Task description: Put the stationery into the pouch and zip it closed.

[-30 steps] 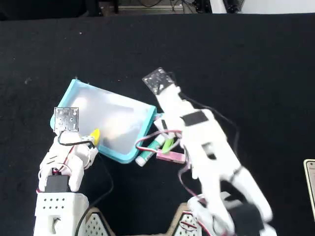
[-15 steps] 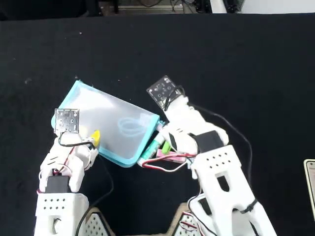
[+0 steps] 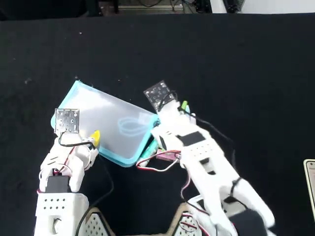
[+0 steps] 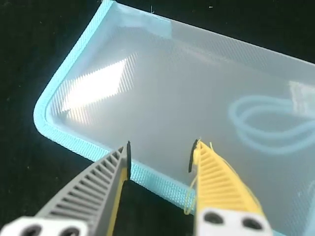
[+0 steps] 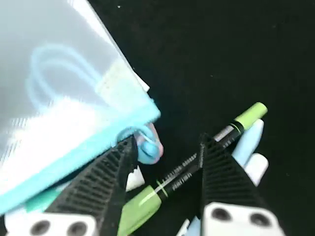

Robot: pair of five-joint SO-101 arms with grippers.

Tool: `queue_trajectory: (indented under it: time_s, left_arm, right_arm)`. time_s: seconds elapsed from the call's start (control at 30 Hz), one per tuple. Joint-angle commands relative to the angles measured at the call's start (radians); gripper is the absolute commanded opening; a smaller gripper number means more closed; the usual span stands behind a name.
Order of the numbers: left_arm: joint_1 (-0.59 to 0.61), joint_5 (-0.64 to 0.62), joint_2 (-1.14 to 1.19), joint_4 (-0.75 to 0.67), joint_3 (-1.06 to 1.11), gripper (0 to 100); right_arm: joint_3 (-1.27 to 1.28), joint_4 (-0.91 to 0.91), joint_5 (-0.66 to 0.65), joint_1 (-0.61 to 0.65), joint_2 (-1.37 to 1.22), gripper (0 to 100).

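Pouch (image 3: 109, 117) clear w/ teal trim; marker (image 5: 183, 168) green/blk.

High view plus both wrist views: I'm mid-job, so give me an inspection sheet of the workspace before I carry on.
Surface: black-covered table, no spills seen.
Job's things: translucent blue-trimmed pouch lying flat, a pale blue loop showing through it; green marker outside, by the pouch's corner; pink item under the right arm.
Clutter: pale card-like item at the table's edge.
Grippers: left claw open over the pouch's trim; right claw open, the marker crossing between its fingers.
Cables: red and white wires loop off the right arm; black cable beside the left arm.
Surroundings: cords beyond the table's far edge.
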State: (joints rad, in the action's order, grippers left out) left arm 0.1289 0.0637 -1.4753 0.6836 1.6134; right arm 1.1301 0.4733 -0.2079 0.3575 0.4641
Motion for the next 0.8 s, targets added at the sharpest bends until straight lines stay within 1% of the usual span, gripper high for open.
queue_trajectory:
  time_s: [0.0, 0.13, 0.23, 0.4, 0.47, 0.57, 0.63, 0.77]
  left_arm:
    - [-0.01, 0.002, -0.009, 0.002, -0.019, 22]
    - [-0.01, 0.002, -0.009, 0.002, -0.019, 22]
    - [-0.01, 0.002, -0.009, 0.002, -0.019, 22]
    - [-0.01, 0.002, -0.009, 0.002, -0.019, 22]
    - [-0.01, 0.002, -0.009, 0.002, -0.019, 22]
    - [-0.01, 0.002, -0.009, 0.002, -0.019, 22]
    - [-0.01, 0.002, -0.009, 0.002, -0.019, 22]
    - [-0.01, 0.002, -0.009, 0.002, -0.019, 22]
  right_arm:
    - [-0.045, -0.063, 0.008, -0.012, -0.094, 20.1]
    - [-0.084, -0.061, 0.008, -0.014, -0.154, 20.1]
    - [-0.081, -0.058, 0.008, -0.011, -0.14, 20.1]
    - [-0.079, 0.06, 0.0, -0.009, -0.031, 19.4]
    - [-0.079, 0.095, 0.0, -0.009, 0.005, 14.3]
    - [-0.065, 0.094, -0.002, -0.014, 0.033, 1.1]
    - [-0.064, 0.098, -0.002, -0.02, 0.038, 2.4]
    - [-0.059, 0.104, 0.008, -0.081, 0.107, 1.1]
